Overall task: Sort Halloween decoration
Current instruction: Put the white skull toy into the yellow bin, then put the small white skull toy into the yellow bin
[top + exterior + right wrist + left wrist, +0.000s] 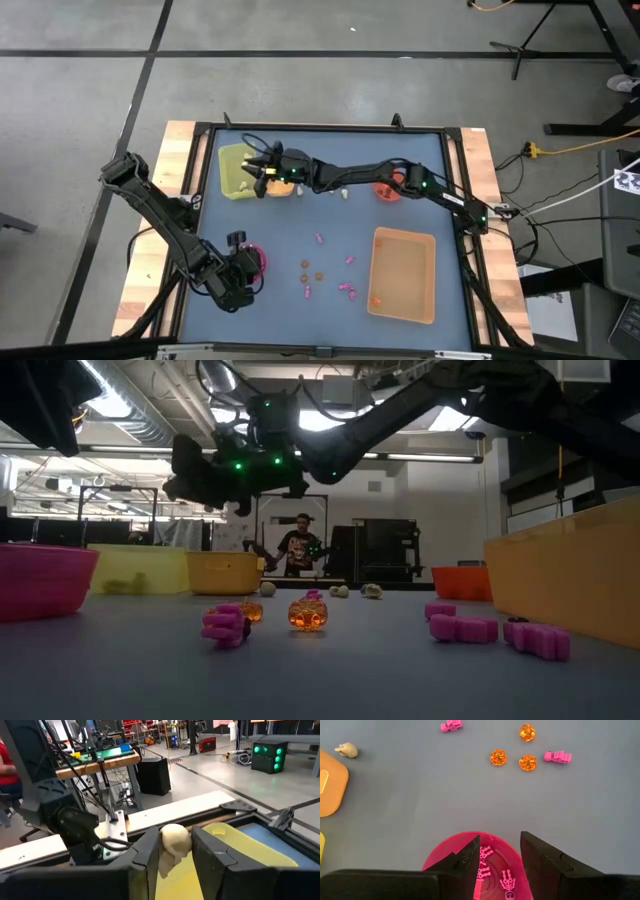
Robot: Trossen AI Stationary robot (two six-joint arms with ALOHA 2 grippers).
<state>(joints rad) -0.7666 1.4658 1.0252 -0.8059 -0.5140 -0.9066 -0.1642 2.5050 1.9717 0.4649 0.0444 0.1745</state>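
A cream-white skull point(172, 845) sits right in front of the right wrist camera, pinched between the two dark fingers of the right tool point(172, 857), which grips it above the yellow-green tray point(235, 852). From above, that right tool point(262, 165) is reached across to the far left part of the table point(290, 235), over the yellow-green tray point(233, 170), with a small orange tray point(283, 188) just beside it. The left tool point(499, 855) hangs over the pink bowl point(440, 857) at the near left of the table, its fingers apart with nothing between them; several magenta skeleton pieces point(507, 881) lie inside the bowl. On the open table beyond the bowl lie three orange pumpkins point(527, 762) close together, with a magenta trinket point(558, 756) just beside them and another magenta trinket point(451, 725) farther off. A second cream skull point(347, 750) rests on the table near the small orange tray. More magenta pieces point(347, 290) lie near the large tan tray point(404, 275) on the right, and a red bowl point(386, 191) sits under the right arm. In the level view a person point(299, 545) stands in the room behind the table.
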